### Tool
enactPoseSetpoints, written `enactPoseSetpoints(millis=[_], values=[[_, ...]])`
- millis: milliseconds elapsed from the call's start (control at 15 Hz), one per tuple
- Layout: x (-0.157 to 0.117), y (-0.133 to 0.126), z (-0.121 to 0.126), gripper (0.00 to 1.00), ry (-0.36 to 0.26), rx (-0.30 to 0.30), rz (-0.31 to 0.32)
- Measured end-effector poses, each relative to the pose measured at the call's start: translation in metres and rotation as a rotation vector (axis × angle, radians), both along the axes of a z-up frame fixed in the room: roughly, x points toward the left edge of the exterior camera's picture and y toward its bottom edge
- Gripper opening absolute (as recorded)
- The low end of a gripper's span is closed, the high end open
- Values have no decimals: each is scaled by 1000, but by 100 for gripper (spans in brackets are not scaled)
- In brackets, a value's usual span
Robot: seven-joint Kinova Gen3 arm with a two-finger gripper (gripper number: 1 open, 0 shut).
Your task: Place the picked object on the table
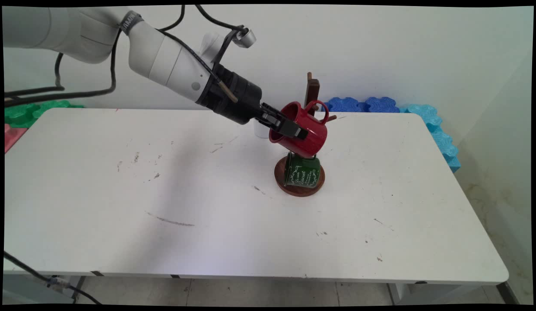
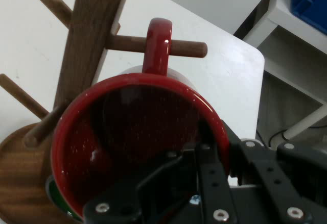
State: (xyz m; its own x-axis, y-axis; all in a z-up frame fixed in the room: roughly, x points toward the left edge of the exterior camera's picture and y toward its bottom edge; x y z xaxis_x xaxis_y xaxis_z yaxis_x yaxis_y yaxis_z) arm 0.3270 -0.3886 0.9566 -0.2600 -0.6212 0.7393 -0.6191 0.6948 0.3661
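Note:
My gripper [image 1: 293,128] is shut on the rim of a red mug [image 1: 309,134], one finger inside the mug and one outside. The mug is tilted, its mouth facing the arm. In the hand view the red mug [image 2: 133,132] fills the middle, and its handle [image 2: 157,45] sits across a horizontal peg [image 2: 190,48] of the wooden mug tree [image 2: 89,40]. The gripper [image 2: 217,150] clamps the mug's right rim. A green mug [image 1: 301,172] with white lettering hangs just below the red one, over the tree's round wooden base [image 1: 299,191].
A small white cup [image 1: 260,129] stands behind the gripper. Blue foam blocks [image 1: 363,104] line the far right edge of the white table [image 1: 207,207], and green ones [image 1: 26,110] lie at the far left. Black cables hang from the arm.

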Motion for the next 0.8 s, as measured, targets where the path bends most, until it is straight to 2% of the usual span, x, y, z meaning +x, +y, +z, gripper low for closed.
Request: enactPoseSetpoints(millis=[800], values=[[-6, 16, 9, 0, 13, 8, -31]])
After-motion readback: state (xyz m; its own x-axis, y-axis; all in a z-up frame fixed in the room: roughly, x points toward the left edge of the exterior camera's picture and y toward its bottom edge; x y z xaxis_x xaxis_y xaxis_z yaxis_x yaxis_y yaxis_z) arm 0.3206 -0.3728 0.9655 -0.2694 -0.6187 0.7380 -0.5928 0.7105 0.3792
